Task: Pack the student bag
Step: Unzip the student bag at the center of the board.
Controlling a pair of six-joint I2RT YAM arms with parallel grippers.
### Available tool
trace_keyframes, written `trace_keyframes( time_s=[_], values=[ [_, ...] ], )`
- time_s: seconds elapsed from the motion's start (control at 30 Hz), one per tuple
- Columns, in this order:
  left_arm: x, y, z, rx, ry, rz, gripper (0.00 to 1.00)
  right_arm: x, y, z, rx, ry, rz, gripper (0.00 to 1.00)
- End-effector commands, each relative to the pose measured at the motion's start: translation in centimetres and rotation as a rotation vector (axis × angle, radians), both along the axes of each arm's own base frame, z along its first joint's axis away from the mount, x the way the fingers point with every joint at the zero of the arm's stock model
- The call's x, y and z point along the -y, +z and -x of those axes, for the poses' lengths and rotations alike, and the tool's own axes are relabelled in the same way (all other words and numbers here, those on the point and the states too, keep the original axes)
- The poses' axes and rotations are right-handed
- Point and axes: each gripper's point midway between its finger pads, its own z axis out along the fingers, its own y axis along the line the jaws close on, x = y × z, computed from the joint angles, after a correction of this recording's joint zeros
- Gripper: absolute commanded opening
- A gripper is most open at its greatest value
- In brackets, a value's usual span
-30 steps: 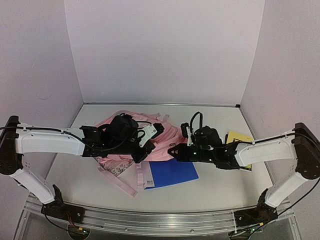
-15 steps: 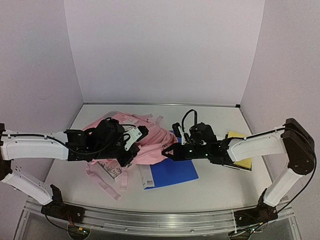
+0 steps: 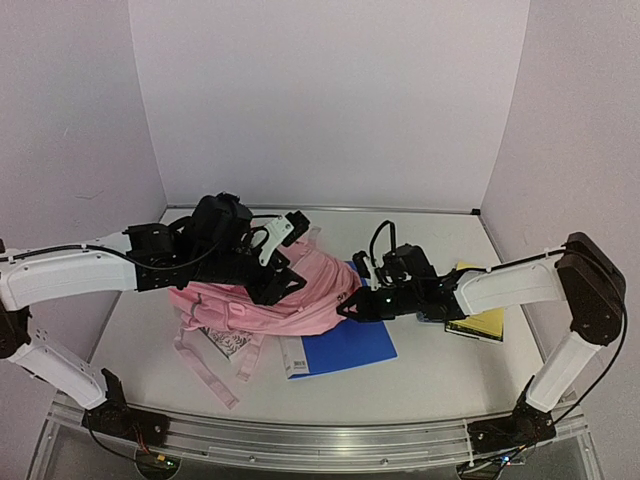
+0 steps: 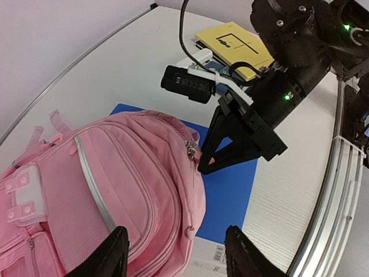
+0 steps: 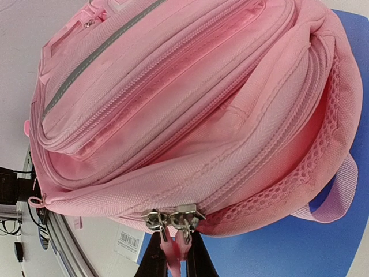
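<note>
The student bag (image 3: 262,300) is a soft pink backpack lying at the table's middle, its top end on a blue folder (image 3: 350,345). My left gripper (image 3: 290,252) hovers open above the bag, touching nothing; in the left wrist view its fingertips (image 4: 118,245) straddle the air over the bag (image 4: 115,190). My right gripper (image 3: 350,304) is shut on the bag's pink zipper pulls (image 5: 176,251) at the main zip, where two metal sliders (image 5: 173,218) meet. The zip along the bag (image 5: 173,104) is closed.
A yellow book (image 3: 482,322) lies under the right arm, on a dark thing. A patterned book (image 3: 222,340) sticks out under the bag's near-left side. Loose pink straps (image 3: 195,365) trail toward the front. The blue folder carries a white barcode label (image 4: 210,257).
My left gripper has let go of the bag, opened and lifted up and back. The bag has shifted left. My right gripper still grips the zipper pulls.
</note>
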Motion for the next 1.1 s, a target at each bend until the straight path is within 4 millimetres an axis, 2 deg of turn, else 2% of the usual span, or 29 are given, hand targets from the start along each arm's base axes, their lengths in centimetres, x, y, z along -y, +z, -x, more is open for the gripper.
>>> trace_keyframes(
  time_s=[0.0, 0.23, 0.4, 0.67, 0.93, 1.07],
  values=[
    [3.4, 0.7, -0.1, -0.035, -0.082, 0.051, 0.62, -0.3, 2.5, -0.2, 0.069, 0.008, -0.046, 0.00],
    [6.6, -2.3, -1.9, -0.103, -0.084, 0.022, 0.66, 0.2, 3.7, -0.2, 0.092, -0.015, -0.063, 0.00],
    [8.2, -4.7, -3.0, -0.131, -0.083, -0.011, 0.64, 0.4, 3.7, -0.2, 0.092, -0.026, -0.062, 0.00],
    [8.7, -6.1, -4.0, -0.139, -0.063, -0.039, 0.51, 0.9, 3.7, -0.1, 0.095, -0.040, -0.059, 0.00],
    [9.5, -7.9, -3.6, -0.191, -0.095, -0.064, 0.46, 1.0, 3.6, -0.2, 0.101, -0.046, -0.053, 0.00],
    [9.7, -8.3, -3.5, -0.206, -0.102, -0.077, 0.40, 1.3, 3.7, -0.5, 0.108, -0.067, -0.048, 0.00]
  ],
)
